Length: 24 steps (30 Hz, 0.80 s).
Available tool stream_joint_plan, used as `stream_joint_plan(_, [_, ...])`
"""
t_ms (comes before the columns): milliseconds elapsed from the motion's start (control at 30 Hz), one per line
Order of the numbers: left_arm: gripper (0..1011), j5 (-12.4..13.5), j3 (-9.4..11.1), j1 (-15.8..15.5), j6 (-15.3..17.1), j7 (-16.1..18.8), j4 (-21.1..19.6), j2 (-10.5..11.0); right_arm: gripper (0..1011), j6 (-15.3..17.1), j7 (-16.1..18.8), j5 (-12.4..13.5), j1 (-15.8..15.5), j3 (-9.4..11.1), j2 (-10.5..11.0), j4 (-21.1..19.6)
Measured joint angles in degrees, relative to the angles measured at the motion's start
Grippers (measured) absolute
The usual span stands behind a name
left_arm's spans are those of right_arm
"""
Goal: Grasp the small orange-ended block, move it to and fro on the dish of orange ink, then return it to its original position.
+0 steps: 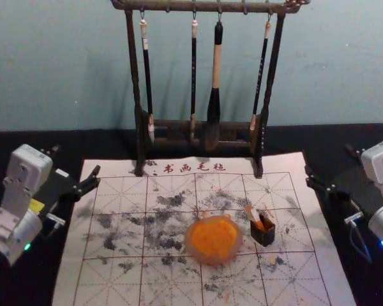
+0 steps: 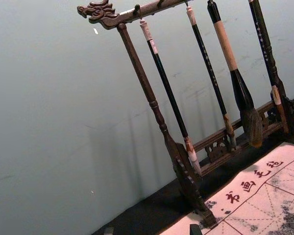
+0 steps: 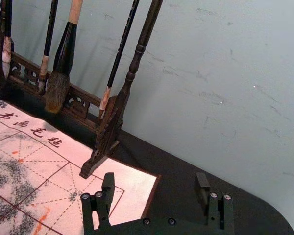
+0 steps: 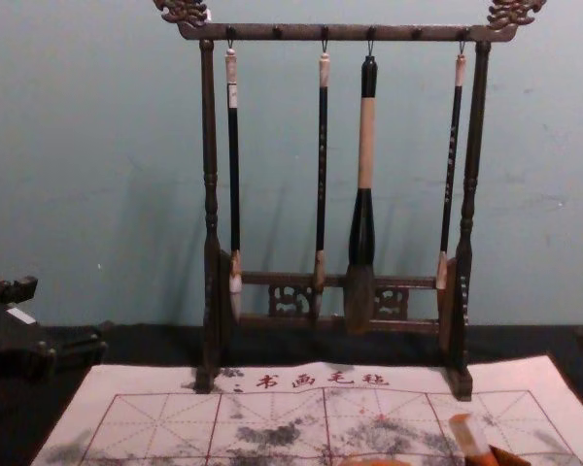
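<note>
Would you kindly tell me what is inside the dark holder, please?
The small block leans in the dark holder, sticking out above its rim, with some orange inside. Its walls hide the block's lower end and the holder's floor.

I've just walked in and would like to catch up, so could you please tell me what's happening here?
Nothing is being handled: the left tool and right tool are open, at either side of the mat. The small orange-ended block leans in a dark holder, beside the dish of orange ink. Brushes hang behind.
</note>
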Motion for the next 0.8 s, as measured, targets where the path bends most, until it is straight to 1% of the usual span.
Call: stream_joint_plan(800, [1001,0.00,0.00,0.00,0.00,0.00,0.00,0.00,1002,0.00,0.00,0.00,0.00,0.00,0.00,0.00])
